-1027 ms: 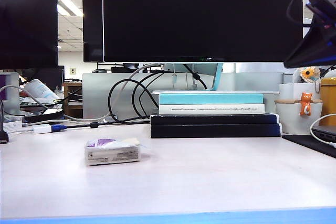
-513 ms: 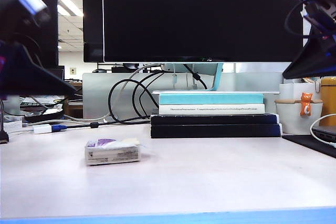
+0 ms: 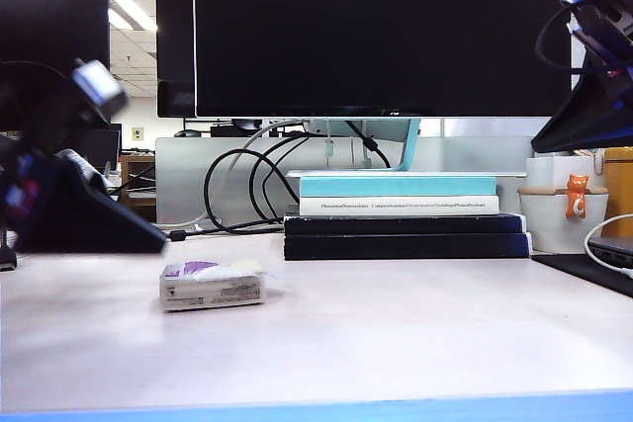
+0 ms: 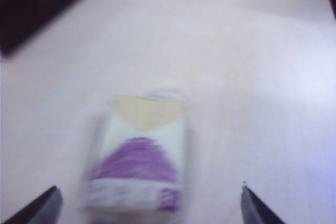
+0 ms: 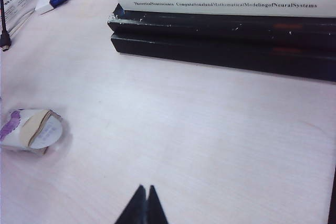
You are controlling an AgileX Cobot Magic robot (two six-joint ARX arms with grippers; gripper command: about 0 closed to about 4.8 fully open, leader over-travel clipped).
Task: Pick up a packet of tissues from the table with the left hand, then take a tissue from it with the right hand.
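Exterior view: the packet of tissues (image 3: 212,285) lies flat on the table (image 3: 396,333), left of centre and about midway between the front edge and the books, w/ purple patch up. The left gripper (image 3: 148,240) is low over the table, just left of the packet and about level with it front to back, blurred, not touching it. The right gripper (image 3: 554,140) hangs high at the right edge, above a white mug (image 3: 561,219) and well apart from the packet. A stack of books (image 3: 404,214) stands behind, under a big monitor (image 3: 381,32). Left wrist view: the packet (image 4: 139,153) sits between the two fingertips (image 4: 44,208), which are spread wide apart, nothing gripped. Right wrist view: the right gripper (image 5: 143,203) tips are pressed together, empty; packet (image 5: 29,129) far off to the side, its flap showing cream tissue (image 5: 32,125).
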